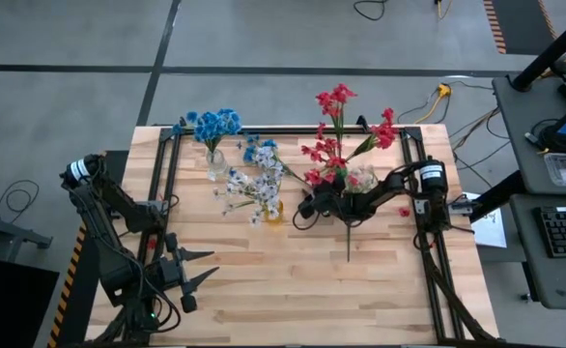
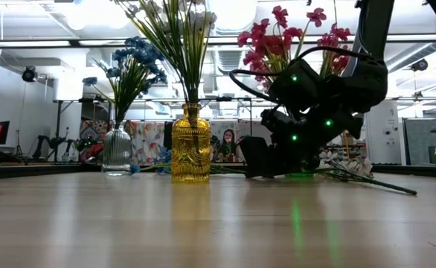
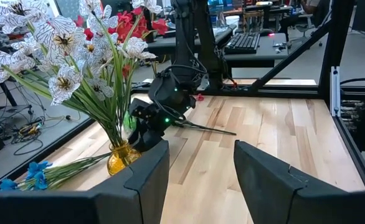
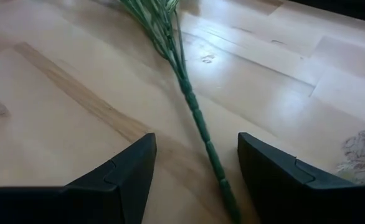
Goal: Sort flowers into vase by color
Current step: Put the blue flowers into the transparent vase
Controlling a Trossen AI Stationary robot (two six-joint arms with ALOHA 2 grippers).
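Observation:
A white sprig lies flat on the table, its blossoms (image 1: 257,150) toward the far side and its green stem (image 4: 198,124) running back between the fingers of my right gripper (image 4: 197,180). That gripper (image 1: 305,206) is open, low over the wood, one finger on each side of the stem without touching it. Blue flowers (image 1: 215,124) stand in a clear vase (image 1: 215,164), white ones (image 1: 254,184) in a yellow vase (image 2: 191,152), red ones (image 1: 336,145) in a green vase (image 1: 362,179). My left gripper (image 1: 204,268) waits open at the near left.
Another long green stem (image 1: 349,242) lies on the wood under my right arm, pointing toward the near edge. The yellow vase stands just left of my right gripper. Black rails (image 1: 162,193) run along the table's left and right sides. Bare wood (image 1: 293,290) fills the near half.

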